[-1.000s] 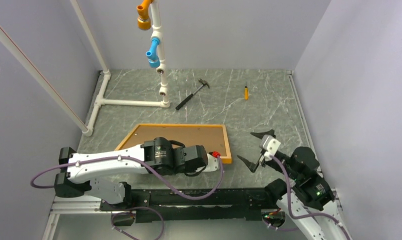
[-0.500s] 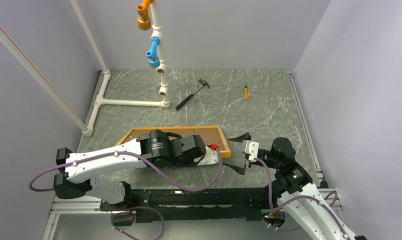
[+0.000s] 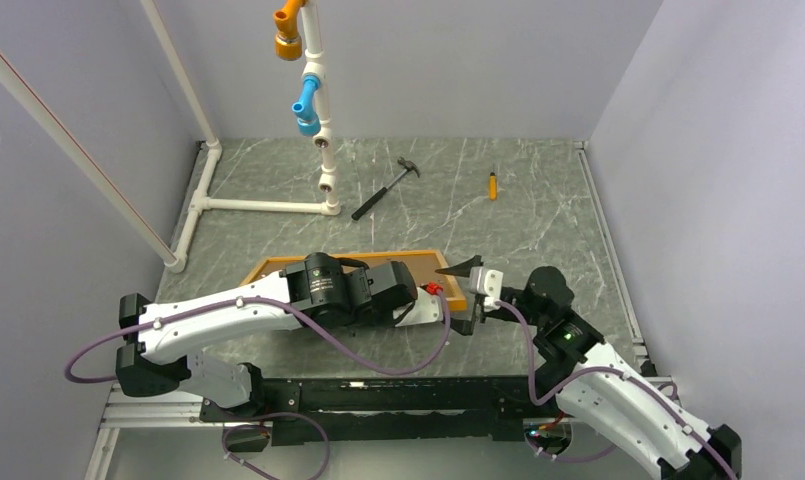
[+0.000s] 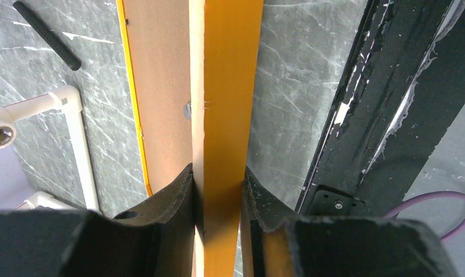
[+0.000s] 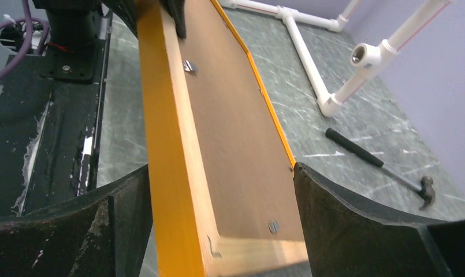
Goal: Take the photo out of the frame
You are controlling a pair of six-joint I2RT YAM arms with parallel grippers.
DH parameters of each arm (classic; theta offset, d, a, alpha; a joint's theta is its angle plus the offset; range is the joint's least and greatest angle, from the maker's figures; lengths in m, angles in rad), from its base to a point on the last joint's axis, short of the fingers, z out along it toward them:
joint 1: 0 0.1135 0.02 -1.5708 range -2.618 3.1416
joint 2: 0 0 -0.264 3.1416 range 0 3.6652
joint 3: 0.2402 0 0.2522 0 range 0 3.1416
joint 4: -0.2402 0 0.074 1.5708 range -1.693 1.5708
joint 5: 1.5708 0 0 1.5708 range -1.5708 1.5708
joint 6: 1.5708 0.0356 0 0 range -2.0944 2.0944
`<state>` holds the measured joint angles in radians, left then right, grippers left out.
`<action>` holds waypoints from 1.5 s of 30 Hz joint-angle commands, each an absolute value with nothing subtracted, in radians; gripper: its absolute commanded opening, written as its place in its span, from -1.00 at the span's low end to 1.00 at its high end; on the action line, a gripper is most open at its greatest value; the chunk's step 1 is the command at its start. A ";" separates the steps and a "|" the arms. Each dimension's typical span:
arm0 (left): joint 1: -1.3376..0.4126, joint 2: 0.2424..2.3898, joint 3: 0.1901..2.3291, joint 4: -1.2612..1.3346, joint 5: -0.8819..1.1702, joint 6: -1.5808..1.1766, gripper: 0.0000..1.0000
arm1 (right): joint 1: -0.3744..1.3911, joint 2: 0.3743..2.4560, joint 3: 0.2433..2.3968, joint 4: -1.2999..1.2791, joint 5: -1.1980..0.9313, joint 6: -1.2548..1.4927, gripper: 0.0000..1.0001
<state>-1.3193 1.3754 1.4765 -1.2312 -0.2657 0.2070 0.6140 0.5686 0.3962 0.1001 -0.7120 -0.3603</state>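
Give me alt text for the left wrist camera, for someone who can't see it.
The left pincer grips the orange frame by one rail, a finger on either side. The brown back of the photo sits left of that rail, with the grey marbled table behind.

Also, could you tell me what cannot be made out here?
- Printed face of the brown-backed photo: faces away in every view.
- Near edge of the thin orange wooden frame: top view, under the left arm.
- Small metal clips: wrist views, too small to tell if locked.
- Small yellow-handled tool: top view, too small to identify.
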 commanded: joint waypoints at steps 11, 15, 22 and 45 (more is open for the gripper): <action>-1.305 1.363 1.534 -1.191 -0.162 0.161 -1.00 | 0.756 0.693 0.341 0.335 -0.596 -0.417 0.25; -1.305 1.367 1.535 -1.191 -0.161 0.162 -1.00 | 0.775 0.664 0.335 0.308 -0.500 -0.447 0.33; -1.292 1.344 1.504 -1.184 -0.150 0.163 -1.00 | 0.767 0.569 0.260 0.337 -0.470 -0.430 0.61; -1.289 1.315 1.707 -1.289 -0.320 0.076 0.34 | 0.757 0.701 0.364 0.246 -0.574 -0.420 -1.00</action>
